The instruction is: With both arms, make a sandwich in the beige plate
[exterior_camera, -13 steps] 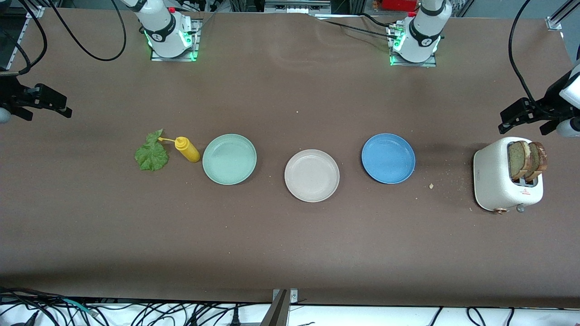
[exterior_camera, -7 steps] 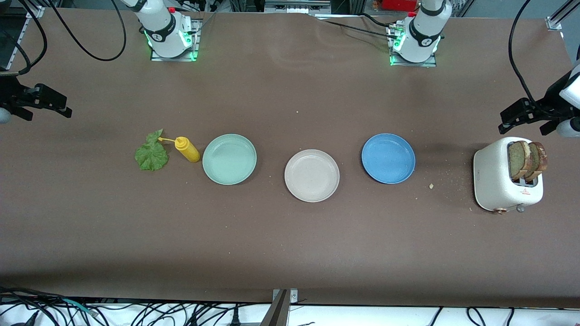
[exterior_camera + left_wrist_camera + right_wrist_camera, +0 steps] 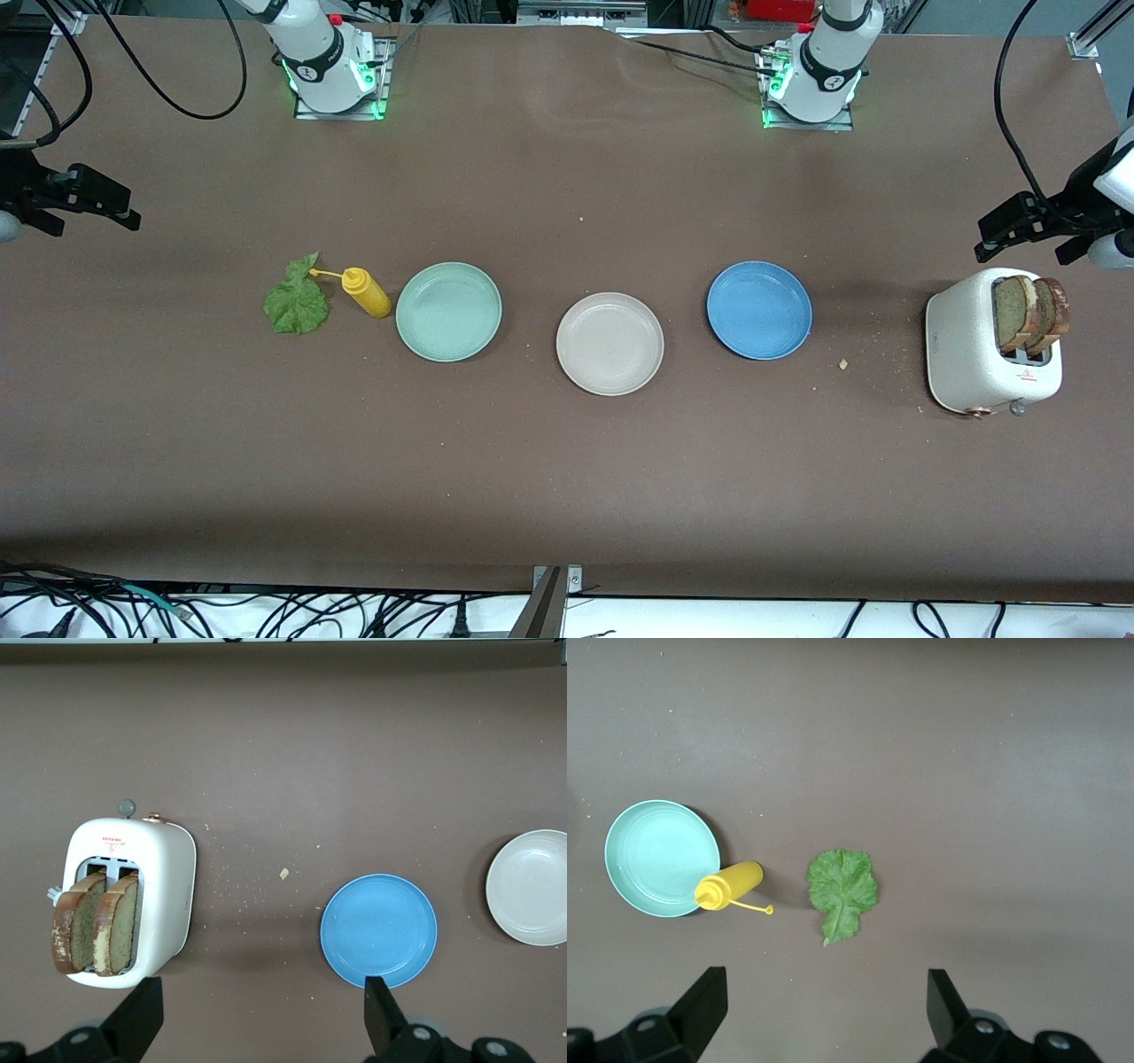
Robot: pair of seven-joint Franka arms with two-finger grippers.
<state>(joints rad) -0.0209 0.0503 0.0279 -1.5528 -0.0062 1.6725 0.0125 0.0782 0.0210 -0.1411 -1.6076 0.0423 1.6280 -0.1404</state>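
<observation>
Nothing has moved since the earlier frame. The beige plate (image 3: 609, 343) sits bare at mid-bench, lettuce leaf (image 3: 297, 306) at its 9 o'clock, bread slices (image 3: 1029, 312) in the toaster (image 3: 970, 354) at 3 o'clock. Left gripper (image 3: 257, 1014) and right gripper (image 3: 824, 1005) wait aloft, fingers released.

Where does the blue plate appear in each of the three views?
Front view: blue plate between the beige plate and the toaster.
Left wrist view: blue plate between toaster and beige plate.
Right wrist view: not in it.
Shared landmark: the toaster.
</observation>
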